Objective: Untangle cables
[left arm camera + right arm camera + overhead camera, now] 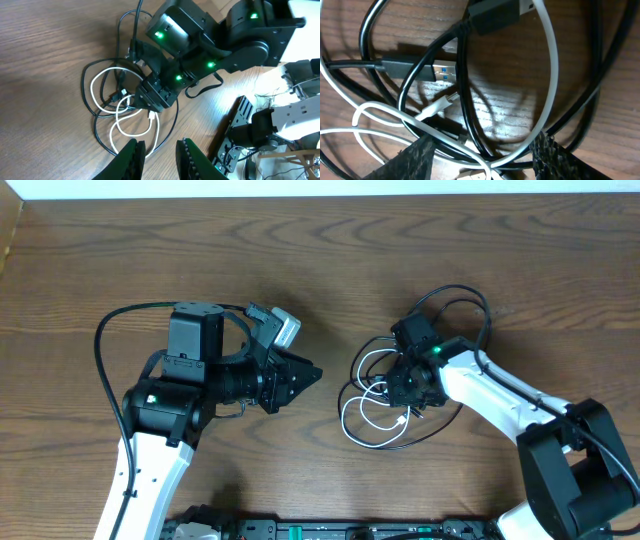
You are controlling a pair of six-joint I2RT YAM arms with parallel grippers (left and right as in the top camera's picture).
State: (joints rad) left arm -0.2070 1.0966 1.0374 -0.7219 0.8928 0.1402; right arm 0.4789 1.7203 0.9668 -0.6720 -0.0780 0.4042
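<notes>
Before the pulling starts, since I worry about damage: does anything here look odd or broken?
Only the knot itself: the black cable and white cable lie threaded through each other in overlapping loops below the open right hand. No fraying or bent plug shows.

The table is brown wood grain, smooth with a soft sheen. The black cable and the white cable have smooth, faintly glossy plastic sheaths, and a plug shows bright metal. The pads of the right gripper look rough, matt black. The right arm has a glossy white plastic shell.
</notes>
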